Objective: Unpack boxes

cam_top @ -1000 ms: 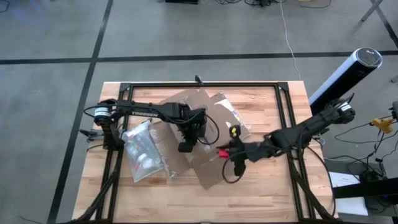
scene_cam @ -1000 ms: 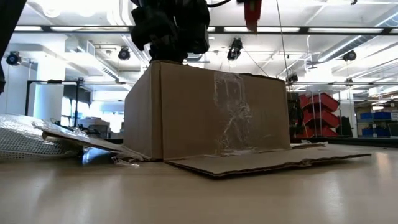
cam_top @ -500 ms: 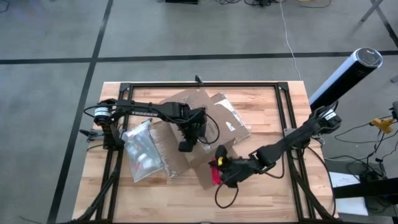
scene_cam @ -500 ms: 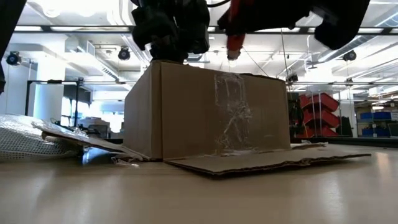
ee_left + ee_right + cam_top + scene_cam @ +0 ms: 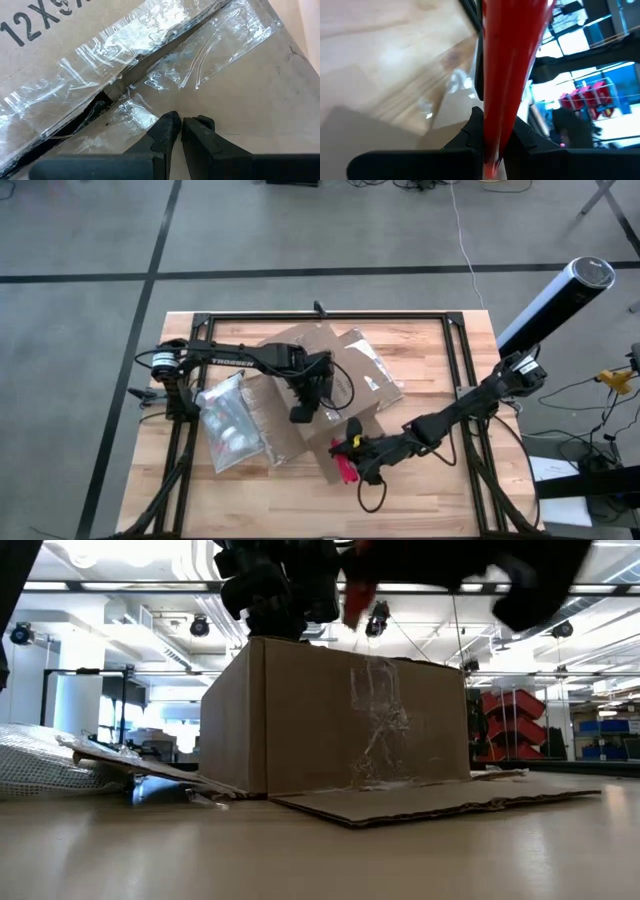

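Observation:
The brown cardboard box (image 5: 335,370) (image 5: 340,715) stands mid-table, clear tape along its top seam (image 5: 150,55) and an outer flap (image 5: 430,798) lying flat on the wood. My left gripper (image 5: 298,415) (image 5: 181,125) is shut over the box's near-left top. My right gripper (image 5: 358,452) (image 5: 495,145), just near of the box, is shut on a red utility knife (image 5: 346,468) (image 5: 510,60). In the low view the knife (image 5: 355,595) shows above the box top. My left gripper presses its shut fingertips (image 5: 167,125) down on the box's top flap (image 5: 220,95), just beside the split taped seam. The fingers come steeply from above. My right gripper pinches the red knife's body (image 5: 492,127) between its two fingers. The knife runs forward along the fingers, lifted clear of the table.
A translucent pouch (image 5: 228,425) lies on the table beside the box's left flap. Black frame rails (image 5: 462,370) run along the table's sides and far edge. A silver-blue cylinder (image 5: 555,300) stands off the right edge. Bare wood (image 5: 270,505) lies along the near edge.
My right gripper has come down and toward the table's near edge with the red knife, rolling its wrist as it went. In the low view the knife has sunk from the picture's top to just above the box.

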